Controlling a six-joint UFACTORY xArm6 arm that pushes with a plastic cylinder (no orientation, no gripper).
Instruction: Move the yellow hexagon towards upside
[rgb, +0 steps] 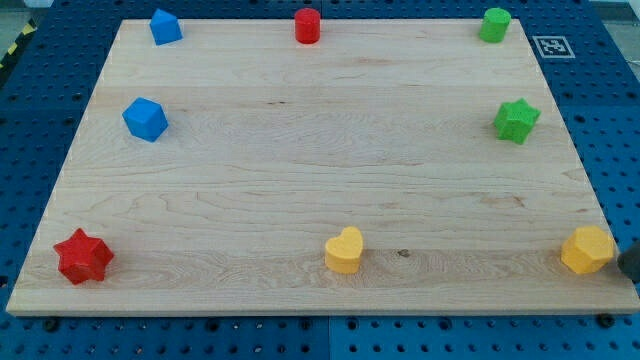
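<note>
The yellow hexagon (588, 250) sits at the board's bottom right corner, near the right edge. Only a dark bit of my rod shows at the view's right border, and my tip (630, 272) is just to the right of the yellow hexagon, very close to it or touching it; I cannot tell which. The rest of the rod is cut off by the frame.
On the wooden board (300, 170) are a yellow heart (344, 250) at bottom middle, a red star (83, 256) at bottom left, and a green star (516, 120) at right. A green cylinder (494, 24), a red cylinder (307, 25) and two blue blocks (165, 26) (145, 119) lie along the top and left.
</note>
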